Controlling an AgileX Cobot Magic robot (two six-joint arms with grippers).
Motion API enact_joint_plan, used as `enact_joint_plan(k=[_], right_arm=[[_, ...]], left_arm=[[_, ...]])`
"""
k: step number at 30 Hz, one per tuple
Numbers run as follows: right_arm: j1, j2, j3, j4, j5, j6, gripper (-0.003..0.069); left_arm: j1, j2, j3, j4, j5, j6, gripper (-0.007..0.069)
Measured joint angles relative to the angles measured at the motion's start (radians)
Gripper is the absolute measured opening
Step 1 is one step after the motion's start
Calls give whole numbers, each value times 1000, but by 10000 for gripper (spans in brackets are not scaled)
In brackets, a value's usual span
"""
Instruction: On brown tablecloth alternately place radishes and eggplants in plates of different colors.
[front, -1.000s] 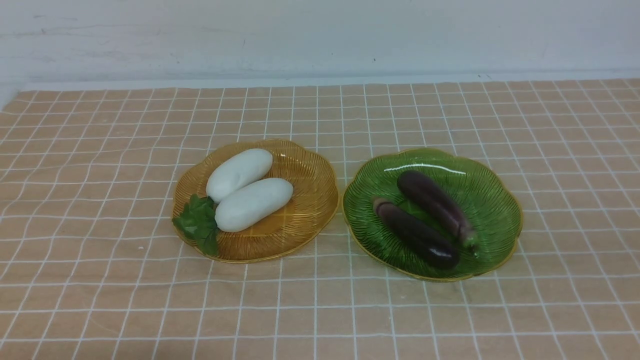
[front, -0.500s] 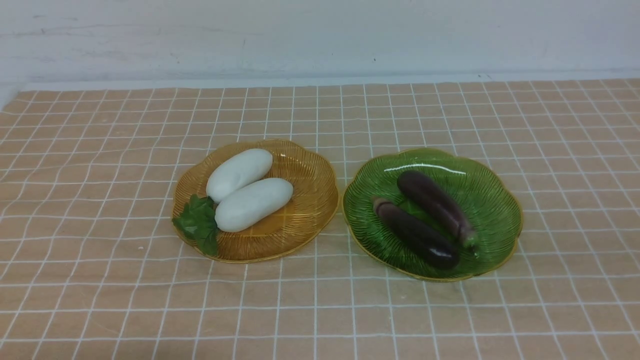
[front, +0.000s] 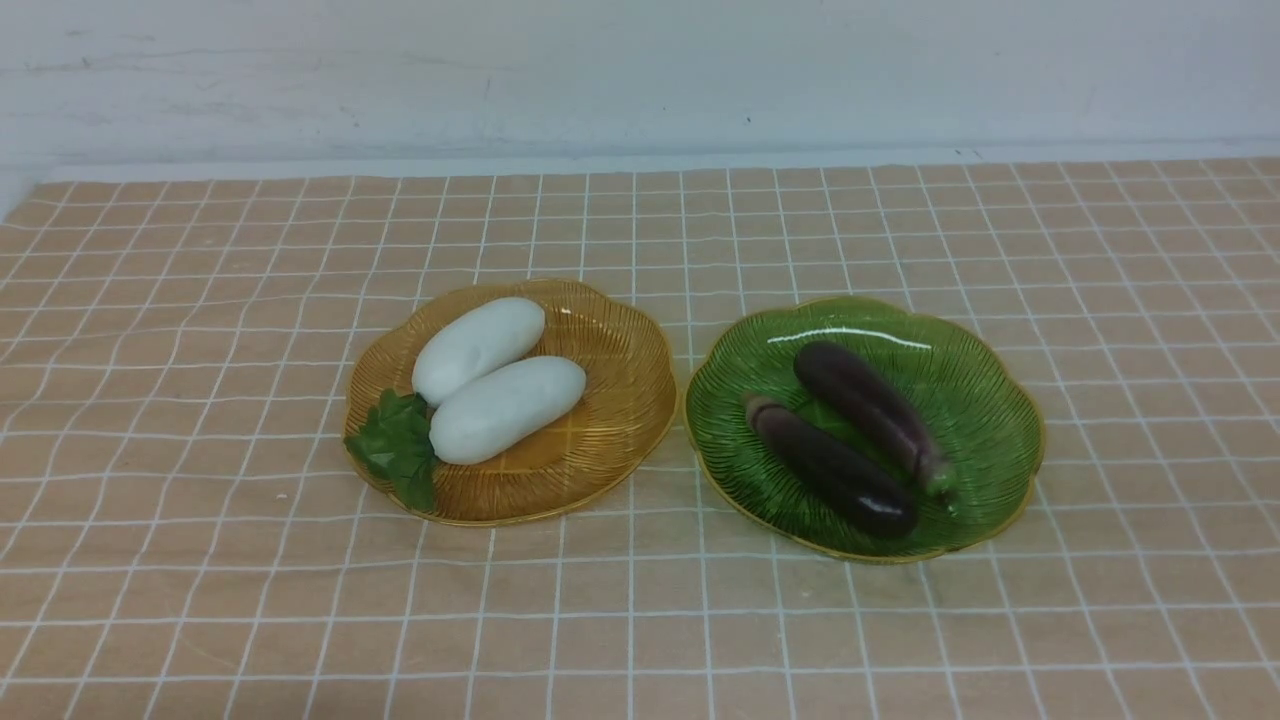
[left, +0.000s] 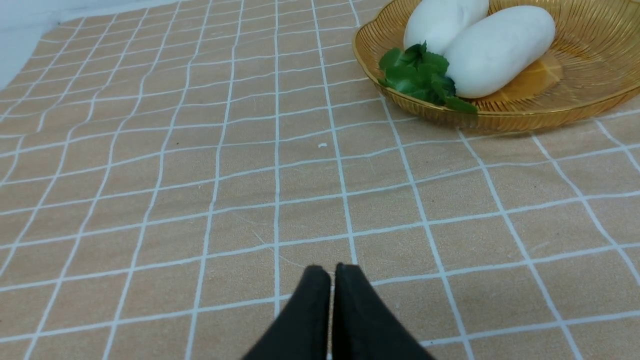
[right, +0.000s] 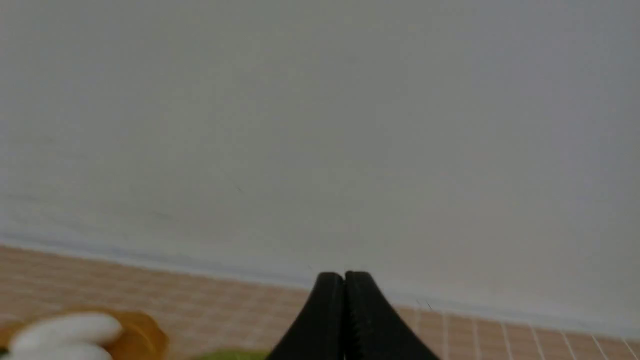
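Observation:
On the brown tablecloth (front: 200, 420) stand two scalloped plates side by side. The amber-yellow plate (front: 625, 400) on the left holds two white radishes (front: 478, 347) (front: 508, 408), leaves toward its near left rim. The green plate (front: 990, 400) on the right holds two dark purple eggplants (front: 830, 468) (front: 868, 400). Neither arm shows in the front view. My left gripper (left: 332, 270) is shut and empty over bare cloth, short of the amber plate (left: 590, 55) and its radishes (left: 500, 50). My right gripper (right: 344, 276) is shut and empty, facing the wall, with a radish (right: 65, 330) blurred low in its view.
A pale wall (front: 640, 70) closes off the back of the table, just behind the cloth's far edge. The cloth lies slightly wrinkled on its left part (left: 100, 165).

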Motion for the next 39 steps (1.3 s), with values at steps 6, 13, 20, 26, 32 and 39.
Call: enact_joint_plan(k=[6,13,20,26,32,39], right_arm=[[-125,-61,237,-3,2,0,-15],[-190,-120,372,-3,5,2,-15],[-191,-120,372,-3,4,3,-15],[-191,-120,373,-3,3,3,-15],[-191,-120,373,-3,2,3,-15],[-191,-120,373,-3,2,3,-15]], left_arm=[[0,0,0,0,0,0,-3],[0,0,0,0,-2,1,-3],[0,0,0,0,-2,1,-3],[0,0,0,0,-2,1,-3],[0,0,0,0,-2,1,-3],[0,0,0,0,-2,2,-3]])
